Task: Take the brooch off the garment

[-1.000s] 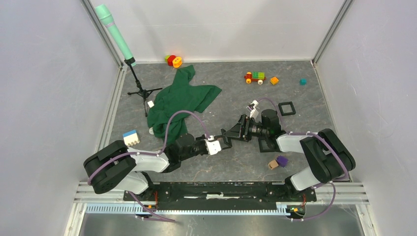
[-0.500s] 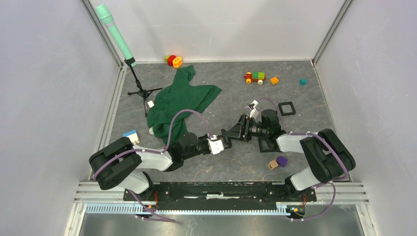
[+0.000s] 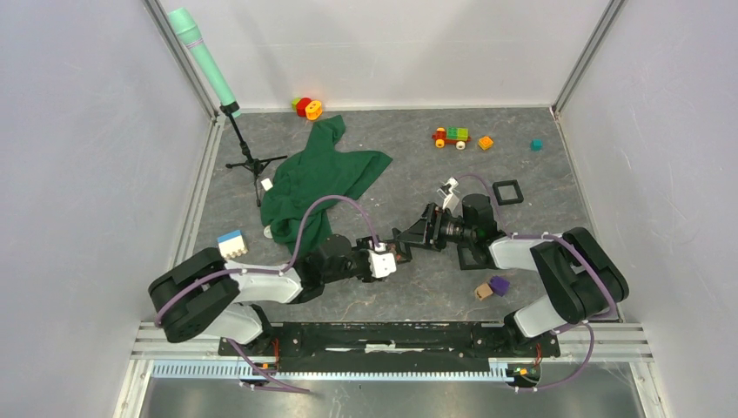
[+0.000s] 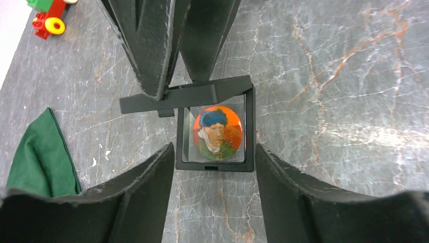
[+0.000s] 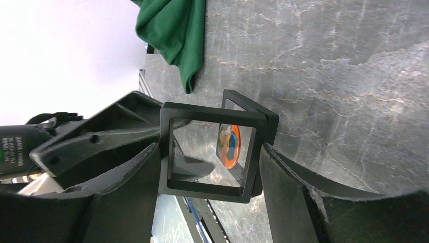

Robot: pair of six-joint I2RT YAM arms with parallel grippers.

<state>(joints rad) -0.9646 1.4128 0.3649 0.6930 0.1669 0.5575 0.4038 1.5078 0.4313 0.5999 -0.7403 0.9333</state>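
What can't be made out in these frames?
Brooch: top view, its picture too small to make out in the frame; both wrist views cut the cloth off at their edges.
Left gripper: left wrist view, its fingers flank the frame, but whether they touch it cannot be told.
Brooch: right wrist view, seen nearly edge-on, so its picture is unreadable.

Tabletop [image 4: 329, 101] is showing smooth, veined grey stone. Garment [image 3: 320, 178], at ten o'clock, is lying as matt green cloth. Frame [image 4: 250, 131] is appearing as matt black plastic, its clear window gleaming.
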